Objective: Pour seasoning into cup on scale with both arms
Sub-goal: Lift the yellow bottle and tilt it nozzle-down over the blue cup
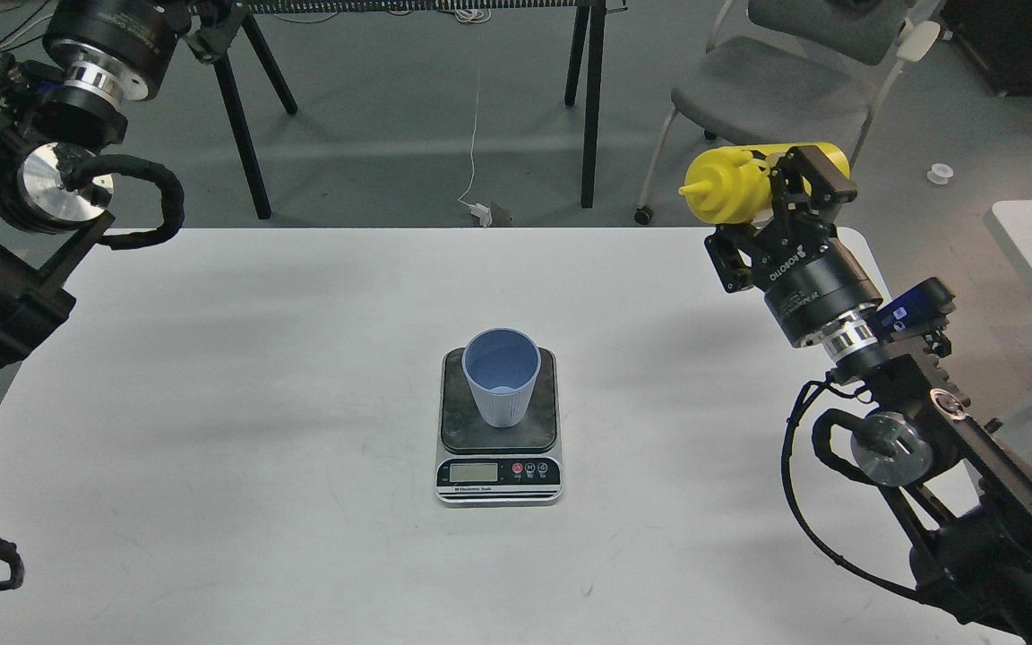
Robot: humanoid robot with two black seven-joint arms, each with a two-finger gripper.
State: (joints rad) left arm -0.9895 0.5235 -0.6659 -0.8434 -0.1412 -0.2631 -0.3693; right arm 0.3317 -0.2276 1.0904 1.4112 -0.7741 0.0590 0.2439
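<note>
Holding tall yellow plastic squeeze bottle (735, 185) sideways, right end effector (794, 202) clamped, far right of ribbed light-blue plastic cup (502, 376) on flat scale (499, 452); pour pending; left end effector unseen.

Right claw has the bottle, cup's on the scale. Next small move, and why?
Probably carry the right claw left and toward the cup. It grips the yellow bottle roughly horizontal, nozzle pointing left, well off to the right of the cup, which stands upright on the scale. The nozzle needs to sit over the cup's mouth before tipping further.
</note>
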